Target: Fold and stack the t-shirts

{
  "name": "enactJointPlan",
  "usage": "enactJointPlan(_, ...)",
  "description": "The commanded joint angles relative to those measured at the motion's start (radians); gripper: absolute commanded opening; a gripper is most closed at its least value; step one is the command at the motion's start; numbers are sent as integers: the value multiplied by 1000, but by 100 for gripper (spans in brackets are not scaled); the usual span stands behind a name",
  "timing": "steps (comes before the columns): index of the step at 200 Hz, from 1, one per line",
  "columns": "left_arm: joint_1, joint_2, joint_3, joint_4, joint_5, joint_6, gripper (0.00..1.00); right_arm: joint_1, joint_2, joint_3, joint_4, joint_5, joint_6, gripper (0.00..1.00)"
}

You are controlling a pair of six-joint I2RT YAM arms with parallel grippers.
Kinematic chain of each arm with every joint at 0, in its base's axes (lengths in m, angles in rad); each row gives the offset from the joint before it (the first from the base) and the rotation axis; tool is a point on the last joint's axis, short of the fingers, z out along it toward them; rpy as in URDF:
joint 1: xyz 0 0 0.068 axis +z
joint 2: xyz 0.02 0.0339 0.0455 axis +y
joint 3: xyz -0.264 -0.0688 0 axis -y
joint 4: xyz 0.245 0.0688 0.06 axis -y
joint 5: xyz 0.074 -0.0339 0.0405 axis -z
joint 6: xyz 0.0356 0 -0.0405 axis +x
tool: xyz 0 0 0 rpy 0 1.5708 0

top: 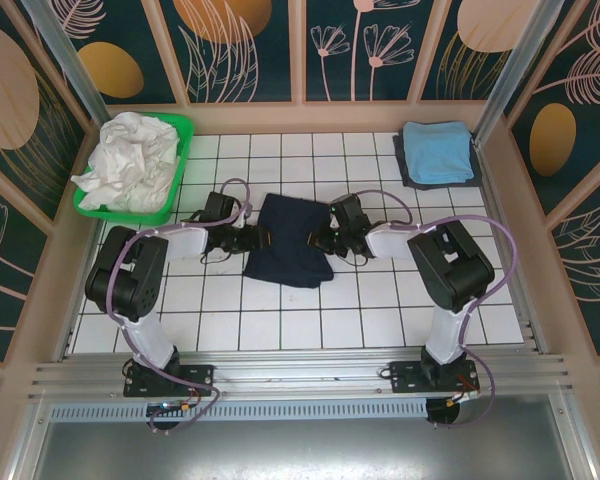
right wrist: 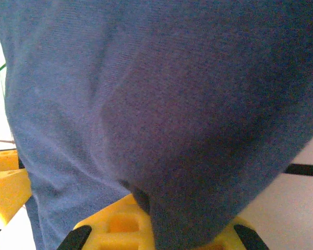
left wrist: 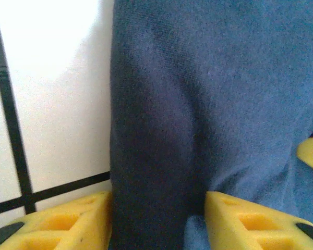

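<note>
Between the left gripper (top: 263, 238) and the right gripper (top: 317, 240), once both are clenched on its edges, the navy t-shirt (top: 292, 252) should lift evenly, taut.

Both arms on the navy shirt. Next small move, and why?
Probably raise both grippers together slightly, once the left one has closed. The left gripper and right gripper each have navy t-shirt fabric bunched between their jaws at opposite sides, yet the shirt lies rumpled on the table; lifting should let it hang straight for folding.

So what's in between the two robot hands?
The navy t-shirt lies between the left gripper and right gripper, as the top view shows. The right one pinches an edge; the left has one between its open jaws.
</note>
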Motion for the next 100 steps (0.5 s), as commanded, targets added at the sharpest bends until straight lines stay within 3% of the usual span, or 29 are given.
enactJointPlan(1, 7, -47, -4, -68, -64, 5, 58, -9, -72, 97, -118, 64, -161, 0)
enactJointPlan(38, 30, -115, -16, -101, -127, 3, 64, -13, -76, 241, -362, 196, -411, 0)
enactJointPlan(100, 41, -157, -22, -129, -171, 8, 65, -76, -130, 294, -436, 311, -574, 0)
